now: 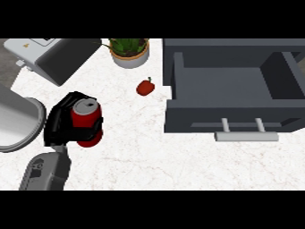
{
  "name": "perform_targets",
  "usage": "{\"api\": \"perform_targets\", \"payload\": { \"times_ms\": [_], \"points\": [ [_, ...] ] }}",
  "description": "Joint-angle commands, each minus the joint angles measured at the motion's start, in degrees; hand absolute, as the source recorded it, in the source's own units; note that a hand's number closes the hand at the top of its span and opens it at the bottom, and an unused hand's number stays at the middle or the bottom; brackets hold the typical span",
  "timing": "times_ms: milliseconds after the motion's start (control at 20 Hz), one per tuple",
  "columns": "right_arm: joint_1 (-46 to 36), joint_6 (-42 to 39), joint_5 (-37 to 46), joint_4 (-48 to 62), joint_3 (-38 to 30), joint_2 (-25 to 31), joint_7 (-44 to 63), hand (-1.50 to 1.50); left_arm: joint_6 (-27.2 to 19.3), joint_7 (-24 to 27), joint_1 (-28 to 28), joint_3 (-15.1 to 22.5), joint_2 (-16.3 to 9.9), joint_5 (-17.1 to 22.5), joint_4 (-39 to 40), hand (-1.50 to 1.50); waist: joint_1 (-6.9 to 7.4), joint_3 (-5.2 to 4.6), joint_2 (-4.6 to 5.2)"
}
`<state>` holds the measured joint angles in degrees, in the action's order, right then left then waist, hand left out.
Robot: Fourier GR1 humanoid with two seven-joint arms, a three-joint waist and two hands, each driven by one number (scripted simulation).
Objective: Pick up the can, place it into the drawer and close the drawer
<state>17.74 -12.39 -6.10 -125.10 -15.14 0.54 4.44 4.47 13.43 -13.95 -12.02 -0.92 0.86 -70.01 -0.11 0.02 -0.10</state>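
1 can (86,117), 1 drawer (237,117) w/ 1 handle (246,135), 1 red pepper (145,87), 1 potted plant (129,52), 1 toaster (52,57), 1 big grey pot (9,118), 1 hand (62,120) plainly seen.

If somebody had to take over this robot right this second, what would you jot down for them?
Left hand: curled round the red can, upright, at the counter's left side.
Right hand: only a sliver shows at the right edge; I cannot tell its fingers.
Drawer: pulled open at the right, nothing visible inside, handle facing the robot.
Done: can gripped.
Left: carry it right, past the small red pepper, set it in the drawer, push the drawer shut.
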Motion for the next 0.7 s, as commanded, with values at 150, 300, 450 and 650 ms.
{"api": "perform_targets", "payload": {
  "times_ms": [150, 300, 450, 650],
  "points": [
    [3.0, -2.2, -3.6, -2.1, -2.8, 0.5, 1.1, -1.50, -9.8, -6.9, -3.0, 11.1, 0.9, 0.3, -9.2, 1.50, -0.38, 0.00, -0.05],
    [2.2, -1.3, -1.7, -3.6, -1.0, 0.1, 2.4, -1.50, -9.1, -12.9, -9.7, 8.8, 0.9, -2.4, -10.1, 1.50, -0.39, 0.01, -0.02],
    [1.6, -1.8, -3.8, -2.2, -3.9, 1.1, 0.9, -1.50, -15.7, -20.8, -12.7, 15.5, 0.9, -1.1, -15.1, 1.50, -0.40, 0.04, -0.15],
    [3.0, -2.5, -1.5, -0.9, -1.6, -0.2, -1.4, -1.50, -19.7, -24.7, -17.3, 19.9, 0.9, -0.5, -14.0, 1.50, -0.46, 0.02, -0.08]
  ]
}}
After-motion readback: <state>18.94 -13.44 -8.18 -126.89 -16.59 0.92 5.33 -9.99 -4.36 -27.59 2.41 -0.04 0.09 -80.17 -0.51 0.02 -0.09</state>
